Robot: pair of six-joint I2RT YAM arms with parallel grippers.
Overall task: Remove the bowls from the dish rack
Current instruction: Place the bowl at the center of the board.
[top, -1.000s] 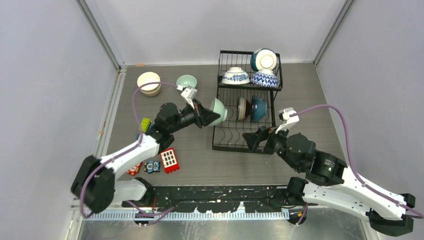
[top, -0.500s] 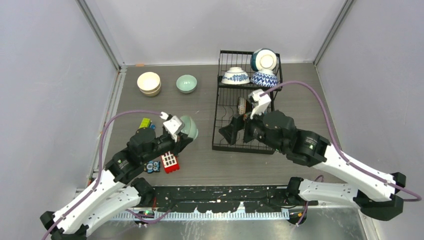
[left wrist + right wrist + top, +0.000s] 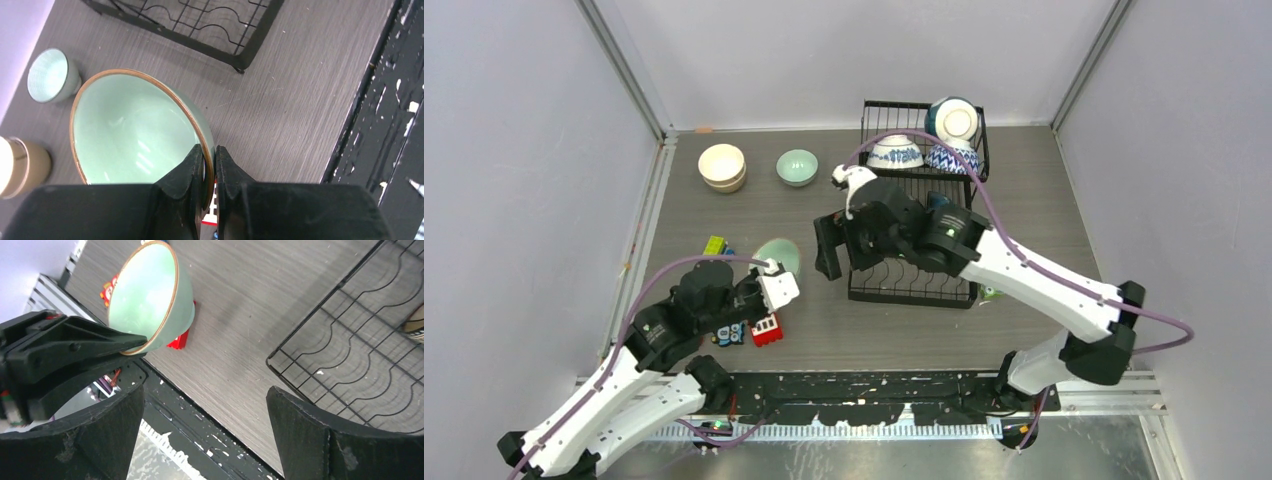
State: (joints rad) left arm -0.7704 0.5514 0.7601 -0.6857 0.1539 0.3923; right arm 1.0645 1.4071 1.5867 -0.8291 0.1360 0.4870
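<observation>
Plainly, pale green bowl (image 3: 135,130), thin brown rim, glossy inside

Left tool (image 3: 209,154) tight — right tool (image 3: 204,401) wide

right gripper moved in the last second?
Yes. The right gripper went leftward, from the dish rack's near edge to just past its left side, jaws open.

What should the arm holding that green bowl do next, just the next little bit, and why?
Probably hold the pale green bowl out to the right gripper, then let go once it grips. The left jaws pinch its rim and it hangs tilted, seemingly off the surface, with a red toy block close beside it, so it should go across to the open right gripper.
</observation>
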